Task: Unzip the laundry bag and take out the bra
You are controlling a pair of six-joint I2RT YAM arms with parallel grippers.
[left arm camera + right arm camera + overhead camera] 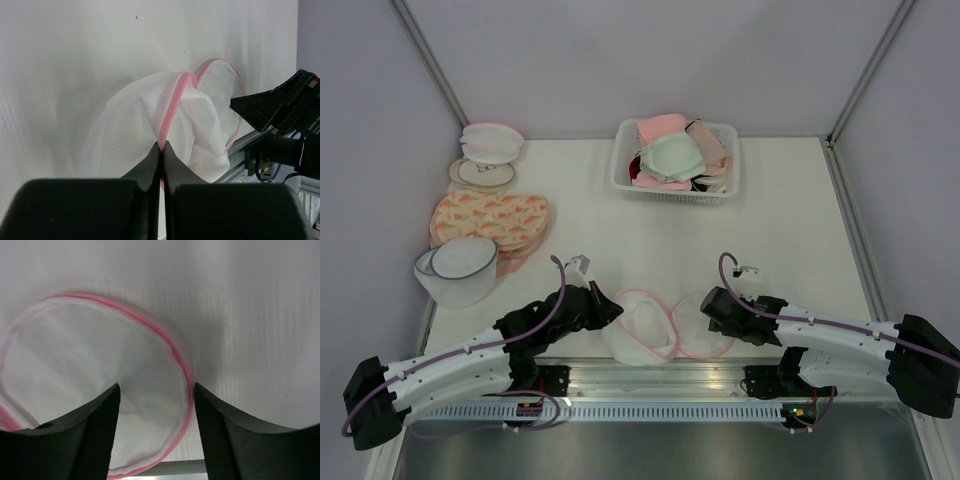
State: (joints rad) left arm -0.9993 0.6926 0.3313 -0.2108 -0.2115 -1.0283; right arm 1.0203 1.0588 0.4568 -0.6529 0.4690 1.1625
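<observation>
The laundry bag (650, 330) lies unzipped at the table's near edge, its two white mesh halves spread side by side with pink trim round each rim. My left gripper (610, 310) is shut on the pink trim (172, 107) of the crumpled left half (135, 120). My right gripper (156, 390) stands open over the flat right half (75, 355), one finger inside the pink rim (182, 365) and one outside. A pale mint-green bra (672, 155) lies on top of the heap in the white basket (724, 192) at the back.
Left of the arms stand a white mesh dome with a dark blue rim (460, 265), flat orange-patterned bags (490, 218) and round pale cases (490, 142). Pink and beige bras fill the basket. An aluminium rail (650, 375) runs along the near edge under the bag.
</observation>
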